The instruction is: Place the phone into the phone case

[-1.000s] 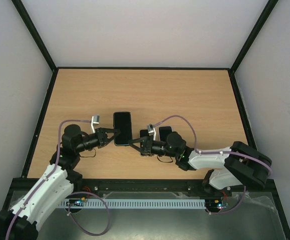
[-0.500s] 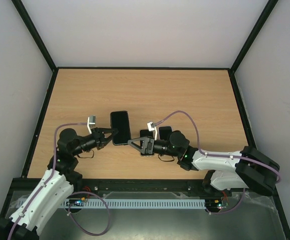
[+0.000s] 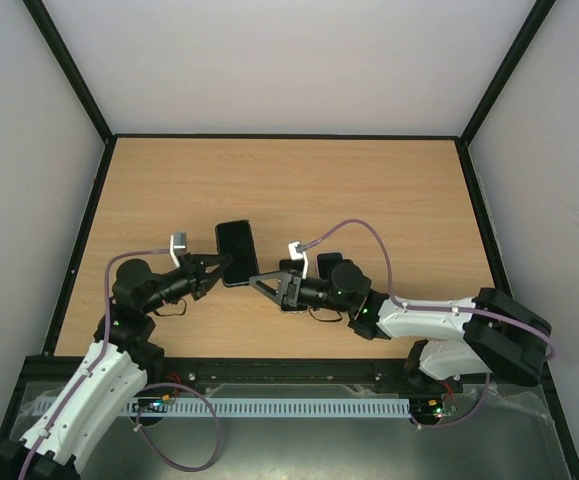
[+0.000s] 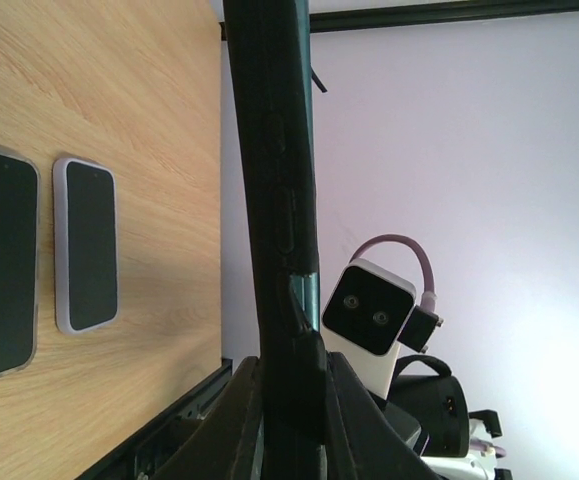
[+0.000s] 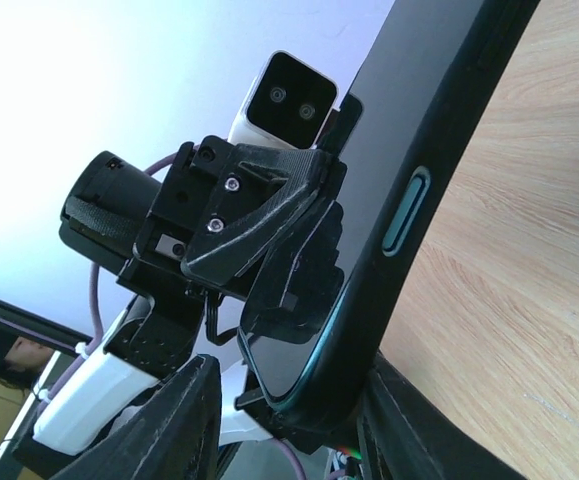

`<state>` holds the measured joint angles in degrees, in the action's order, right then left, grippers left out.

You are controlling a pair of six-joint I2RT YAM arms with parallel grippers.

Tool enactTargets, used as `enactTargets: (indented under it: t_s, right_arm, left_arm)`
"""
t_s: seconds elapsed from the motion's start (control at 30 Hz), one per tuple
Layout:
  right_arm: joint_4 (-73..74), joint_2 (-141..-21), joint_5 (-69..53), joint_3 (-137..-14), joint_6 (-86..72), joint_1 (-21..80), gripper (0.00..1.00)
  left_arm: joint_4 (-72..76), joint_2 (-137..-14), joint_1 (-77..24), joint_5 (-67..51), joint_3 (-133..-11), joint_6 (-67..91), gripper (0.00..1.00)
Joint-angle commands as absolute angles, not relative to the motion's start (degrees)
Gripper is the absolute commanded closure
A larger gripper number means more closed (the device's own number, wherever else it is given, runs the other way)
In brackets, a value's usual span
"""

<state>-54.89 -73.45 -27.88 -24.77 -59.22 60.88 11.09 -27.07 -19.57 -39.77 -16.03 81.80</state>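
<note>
Reaching inward, the left end effector [image 3: 223, 264] clamped the phone [image 3: 234, 243]; the right end effector [image 3: 261, 281] gaped beside it above the wooden counter [image 3: 369, 190].

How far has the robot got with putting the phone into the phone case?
Partly done: the phone already wears a dark case with a teal button along its edge, though one corner still stands out. In hand: the left hand pinches it by one edge; the right hand stands open around one corner. Left: pressing the loose corner home, then laying it on the table.
</note>
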Motion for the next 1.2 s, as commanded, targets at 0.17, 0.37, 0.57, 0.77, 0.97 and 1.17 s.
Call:
enactTargets:
  t_s: [0.17,0.37,0.57,0.77,0.97,1.17]
  right_arm:
    - [-59.7,-76.5,-28.2,-30.3,-56.0,63.3,0.65]
    - [-60.0,-76.0,-26.8,-29.7,-53.0,63.4,0.69]
    - [-61.5,-73.9,-25.6,-27.9,-49.1,63.4,0.91]
    - [-59.4,-72.6,-25.9,-28.6,-40.1,63.4,0.97]
    - [-53.2,-72.6,-30.9,-31.2,-26.6,63.5,0.96]
    - [-46.3,-72.2,-33.8,-32.2,-13.9,63.5,0.96]
  left_arm:
    - [13.7,-26.4,-19.4,-39.0,-15.0,83.9,0.98]
    - [13.3,-26.6,-19.5,-39.1,-14.9,84.9,0.98]
    - [14.4,-26.7,-19.4,-40.5,-13.9,87.2,0.98]
    - [15.7,-26.3,-19.5,-42.0,-13.3,89.1,0.98]
    - [16.8,-26.4,-19.5,-43.0,-12.8,90.5,0.98]
    - [17.4,-26.6,-19.5,-43.5,-12.7,91.4,0.98]
